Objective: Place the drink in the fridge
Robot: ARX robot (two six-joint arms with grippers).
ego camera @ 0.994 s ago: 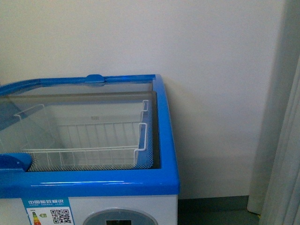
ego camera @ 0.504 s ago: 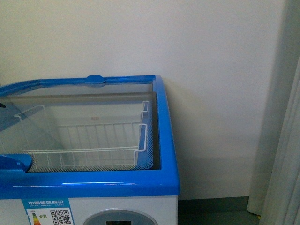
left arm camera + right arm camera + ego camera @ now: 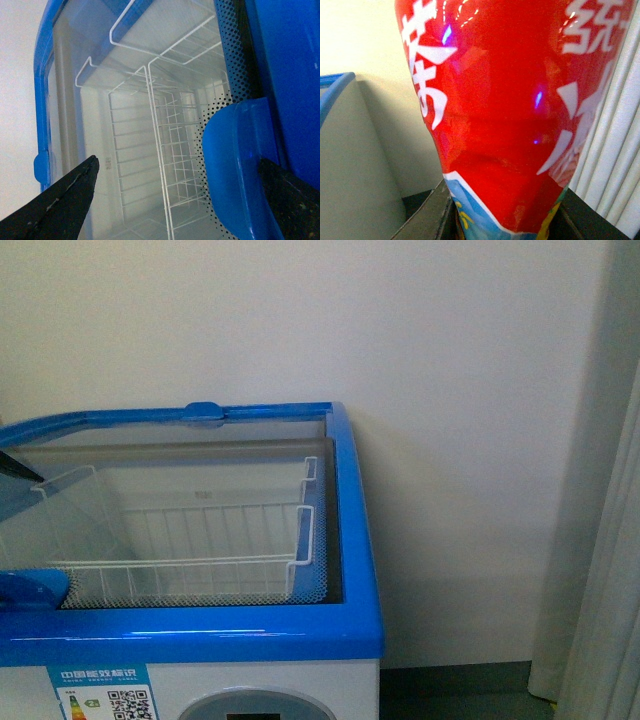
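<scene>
Right gripper point(image 3: 502, 216) is clamped around the drink point(image 3: 495, 100) (red label, white characters), which is held outside the fridge point(image 3: 350, 165), beside its white wall. Left gripper point(image 3: 177, 167) is spread wide, empty, over the lid's blue handle point(image 3: 235, 165).

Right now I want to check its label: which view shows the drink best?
The right wrist view: the drink fills it, red label and white characters close up. Front and left wrist views show none of it.
</scene>
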